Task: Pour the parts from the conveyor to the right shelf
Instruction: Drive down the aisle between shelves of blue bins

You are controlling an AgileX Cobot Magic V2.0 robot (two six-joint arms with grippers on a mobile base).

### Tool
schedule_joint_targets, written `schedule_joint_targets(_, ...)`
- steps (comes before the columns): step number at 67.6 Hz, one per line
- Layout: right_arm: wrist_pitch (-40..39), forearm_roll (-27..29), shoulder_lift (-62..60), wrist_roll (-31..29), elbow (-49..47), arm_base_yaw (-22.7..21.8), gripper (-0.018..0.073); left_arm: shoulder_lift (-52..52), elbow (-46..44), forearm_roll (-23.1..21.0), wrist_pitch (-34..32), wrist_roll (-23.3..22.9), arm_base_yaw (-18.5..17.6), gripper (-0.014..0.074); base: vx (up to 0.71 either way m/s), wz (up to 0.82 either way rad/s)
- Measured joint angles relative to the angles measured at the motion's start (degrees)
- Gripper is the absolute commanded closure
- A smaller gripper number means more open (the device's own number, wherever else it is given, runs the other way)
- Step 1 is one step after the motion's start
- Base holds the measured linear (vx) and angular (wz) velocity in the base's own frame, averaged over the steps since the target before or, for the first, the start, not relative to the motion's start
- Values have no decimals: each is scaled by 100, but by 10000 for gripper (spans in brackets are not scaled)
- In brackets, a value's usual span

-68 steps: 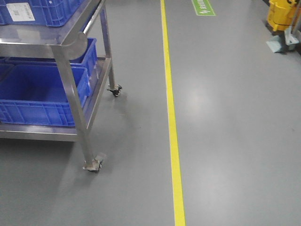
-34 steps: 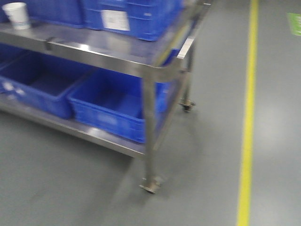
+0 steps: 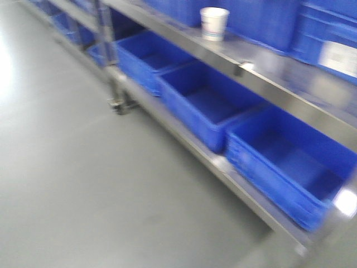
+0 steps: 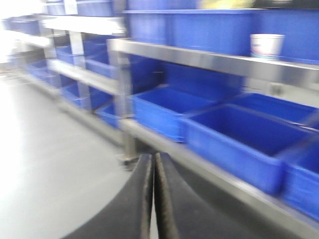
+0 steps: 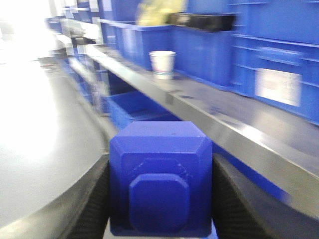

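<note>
Patience pays at this stage: blur smears all three views, so I judge that you are mid-approach and nothing should be let go yet. Your right hand (image 5: 160,201) grips the blue part (image 5: 159,144) squarely between its dark fingers, low in the centre of the right wrist view. Your left hand (image 4: 152,194) has its fingers pressed together with nothing between them, at the bottom centre of its own view. The right shelf (image 3: 279,75) runs diagonally from the upper left to the lower right of the front view. Open blue bins sit on its lower tier, and the nearest bin (image 3: 268,181) at lower right looks like the easiest target. Wait for sharp views before you reach. Then bring the part in under the steel upper ledge, keeping well away from the white cup (image 3: 214,23) that stands on it at the top centre. Get over the bin's mouth, tip and release low so the part cannot bounce out onto the floor (image 3: 83,167), and leave the left hand tucked clear.
</note>
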Motion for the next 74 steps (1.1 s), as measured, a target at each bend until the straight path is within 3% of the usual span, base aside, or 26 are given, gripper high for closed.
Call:
schedule_joint_targets(48, 0, 4, 0, 0, 0, 0, 523, 0, 0, 0, 0, 0, 0, 603, 13, 87)
schedule_joint_targets(74, 0, 4, 0, 0, 0, 0, 523, 0, 0, 0, 0, 0, 0, 603, 10, 25)
